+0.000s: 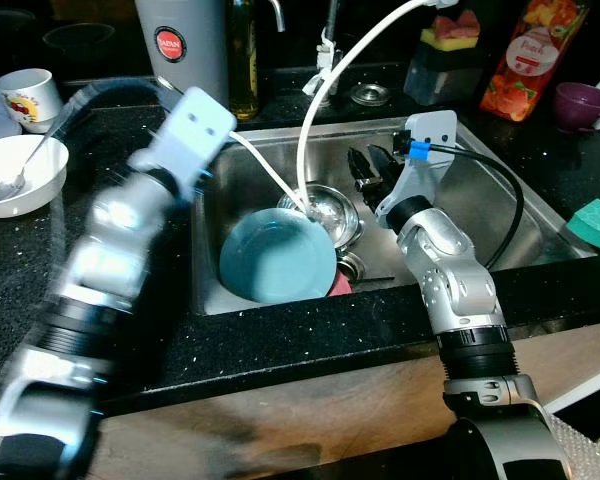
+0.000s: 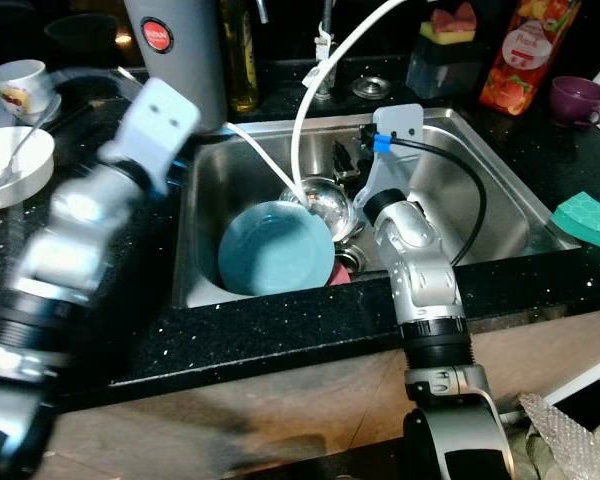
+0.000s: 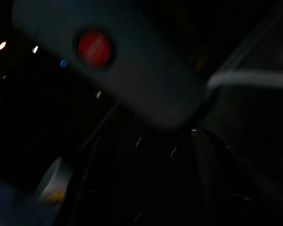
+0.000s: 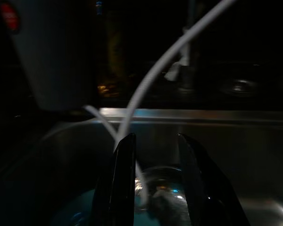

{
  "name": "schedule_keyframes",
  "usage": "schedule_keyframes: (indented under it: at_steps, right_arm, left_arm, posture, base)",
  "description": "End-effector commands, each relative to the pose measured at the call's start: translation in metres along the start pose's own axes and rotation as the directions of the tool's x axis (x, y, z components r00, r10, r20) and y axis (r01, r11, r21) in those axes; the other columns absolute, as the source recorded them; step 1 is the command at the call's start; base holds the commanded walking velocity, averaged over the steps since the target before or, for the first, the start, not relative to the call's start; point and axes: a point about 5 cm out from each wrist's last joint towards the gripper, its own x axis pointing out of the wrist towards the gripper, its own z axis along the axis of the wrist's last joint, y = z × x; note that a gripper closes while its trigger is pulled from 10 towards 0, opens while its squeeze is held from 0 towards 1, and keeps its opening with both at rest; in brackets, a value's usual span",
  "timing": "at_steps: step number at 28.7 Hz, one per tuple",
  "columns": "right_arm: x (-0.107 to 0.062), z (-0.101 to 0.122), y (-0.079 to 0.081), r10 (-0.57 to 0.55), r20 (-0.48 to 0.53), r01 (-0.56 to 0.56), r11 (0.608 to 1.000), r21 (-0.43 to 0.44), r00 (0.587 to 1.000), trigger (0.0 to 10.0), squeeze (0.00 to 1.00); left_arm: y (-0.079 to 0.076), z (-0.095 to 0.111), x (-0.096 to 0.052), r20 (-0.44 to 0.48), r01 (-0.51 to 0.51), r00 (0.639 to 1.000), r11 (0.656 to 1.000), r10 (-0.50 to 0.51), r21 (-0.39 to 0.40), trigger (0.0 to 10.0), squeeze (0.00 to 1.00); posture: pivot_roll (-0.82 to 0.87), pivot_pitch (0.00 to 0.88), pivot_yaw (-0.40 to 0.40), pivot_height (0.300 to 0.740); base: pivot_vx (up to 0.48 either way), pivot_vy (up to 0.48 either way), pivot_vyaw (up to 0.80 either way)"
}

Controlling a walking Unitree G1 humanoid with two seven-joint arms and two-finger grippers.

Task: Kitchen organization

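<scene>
At the near edge, a black speckled stone countertop [image 1: 280, 345] is seen running in front of a stainless steel sink basin [image 1: 500, 215]. Inside the basin, a round teal plate [image 1: 277, 257] is tilted against the near wall, with a pink object [image 1: 340, 285] partly hidden just beside its lower right edge. A shiny steel bowl [image 1: 330, 212] is found directly behind the plate, touching it, and a thin white hose [image 1: 315, 110] is curved down from above to end at the bowl's rim.

The right gripper [image 1: 372, 170] is held above the basin, just right of the steel bowl and above it; in the right wrist view its two black fingers [image 4: 122, 188] are spread with an empty gap between them, nothing being grasped. The left arm is raised over the counter to the left of the sink and is heavily blurred; whether the left gripper is released or clenched cannot be told, since the left wrist view is too dark and smeared.

On the counter at left, a white ceramic bowl [image 1: 15, 175] with a metal spoon [image 1: 20, 175] in it is set, and a white printed mug [image 1: 30, 95] stands behind it. At right, a green sponge [image 1: 598, 225] is laid near the edge. Farther back, a grey cylindrical appliance with a red round badge [image 1: 185, 45], a glass oil bottle [image 1: 244, 60], an orange juice bottle [image 1: 530, 60] and a purple cup [image 1: 583, 107] are lined up.
</scene>
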Motion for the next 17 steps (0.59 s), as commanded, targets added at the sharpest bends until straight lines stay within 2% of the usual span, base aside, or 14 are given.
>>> schedule_keyframes:
  at_steps: [1,5,6,10,11,13,14,16,17]
  right_arm:
    - [0.001,-0.002,0.006,0.031,-0.016,-0.031,1.000,0.007,0.999,10.0,0.00]
    - [0.001,-0.002,0.008,0.046,-0.018,-0.045,0.999,0.010,0.999,10.0,0.00]
    - [0.002,-0.003,0.009,0.051,-0.019,-0.051,0.999,0.012,0.998,10.0,0.00]
    - [0.002,-0.003,0.011,0.067,-0.022,-0.066,0.998,0.015,0.998,10.0,0.00]
    - [0.002,-0.003,0.011,0.067,-0.022,-0.066,0.998,0.015,0.998,10.0,0.00]
    - [0.002,-0.004,0.013,0.075,-0.023,-0.074,0.997,0.016,0.997,10.0,0.00]
    - [0.002,-0.004,0.013,0.075,-0.023,-0.074,0.997,0.016,0.997,10.0,0.00]
    - [0.003,-0.004,0.014,0.079,-0.024,-0.079,0.997,0.016,0.997,10.0,0.00]
    - [0.003,-0.004,0.014,0.079,-0.024,-0.079,0.997,0.016,0.997,10.0,0.00]
  left_arm:
    - [0.008,-0.017,-0.005,-0.101,0.023,0.995,0.998,-0.017,0.061,10.0,1.00]
    - [0.023,-0.031,-0.013,-0.191,0.019,0.982,0.988,0.011,0.153,10.0,1.00]
    - [0.027,-0.036,-0.015,-0.230,0.022,0.973,0.983,0.021,0.182,10.0,0.00]
    - [0.033,-0.051,-0.021,-0.335,0.037,0.942,0.979,0.034,0.202,10.0,0.00]
    - [0.033,-0.051,-0.021,-0.335,0.037,0.942,0.979,0.034,0.202,10.0,0.00]
    - [0.033,-0.061,-0.025,-0.415,0.029,0.908,0.984,0.047,0.175,10.0,0.00]
    - [0.033,-0.061,-0.025,-0.415,0.029,0.908,0.984,0.047,0.175,10.0,0.00]
    - [0.033,-0.070,-0.029,-0.485,0.030,0.873,0.989,0.046,0.148,10.0,0.00]
    - [0.033,-0.070,-0.029,-0.485,0.030,0.873,0.989,0.046,0.148,10.0,0.00]
  posture:
    - [0.03,0.061,-0.027,0.740]
    - [0.03,0.060,-0.030,0.740]
    - [0.04,0.057,-0.035,0.740]
    - [0.04,0.054,-0.039,0.740]
    - [0.04,0.054,-0.039,0.740]
    - [0.04,0.050,-0.040,0.740]
    - [0.04,0.050,-0.040,0.740]
    - [0.04,0.050,-0.040,0.740]
    - [0.04,0.050,-0.040,0.740]
  base:
    - [0.000,0.000,0.00]
    - [0.000,0.000,0.00]
    - [0.000,0.000,0.00]
    - [0.000,0.000,0.00]
    - [0.000,0.000,0.00]
    - [0.000,0.000,0.00]
    - [0.000,0.000,0.00]
    - [0.000,0.000,0.00]
    - [0.000,0.000,0.00]
